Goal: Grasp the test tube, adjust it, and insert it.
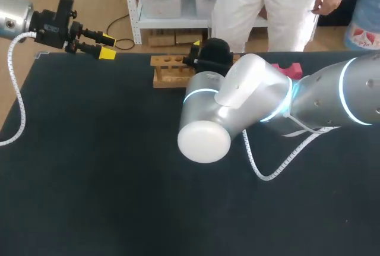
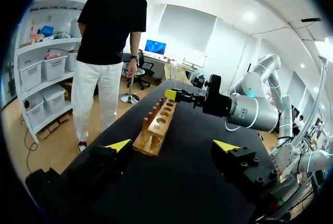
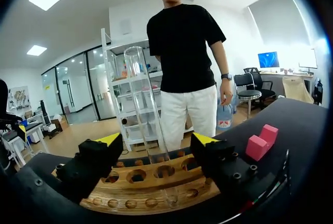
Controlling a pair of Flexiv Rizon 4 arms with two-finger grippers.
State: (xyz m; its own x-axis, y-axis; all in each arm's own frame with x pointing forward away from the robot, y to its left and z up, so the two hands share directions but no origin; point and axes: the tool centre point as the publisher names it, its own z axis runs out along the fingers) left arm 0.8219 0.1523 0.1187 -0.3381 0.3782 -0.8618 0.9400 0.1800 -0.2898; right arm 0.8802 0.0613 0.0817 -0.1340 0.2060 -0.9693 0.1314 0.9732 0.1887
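Observation:
A clear test tube (image 3: 148, 125) stands in a hole of the wooden rack (image 3: 130, 182), leaning slightly. My right gripper (image 3: 157, 140) is open around it. One yellow-tipped finger (image 3: 101, 151) stands on each side of the tube, and neither touches the glass. In the head view the rack (image 1: 169, 72) lies at the table's far middle, with the right gripper (image 1: 196, 51) over its right end. My left gripper (image 1: 107, 48) hangs open and empty at the far left corner. From the left wrist view it (image 2: 173, 145) faces along the rack (image 2: 156, 125).
A pink block (image 1: 289, 68) lies right of the rack, near the far edge, also visible beside the right gripper as a pink block (image 3: 260, 142). My right arm's bulky elbow (image 1: 225, 107) hangs over the table's middle. A person stands beyond the far edge.

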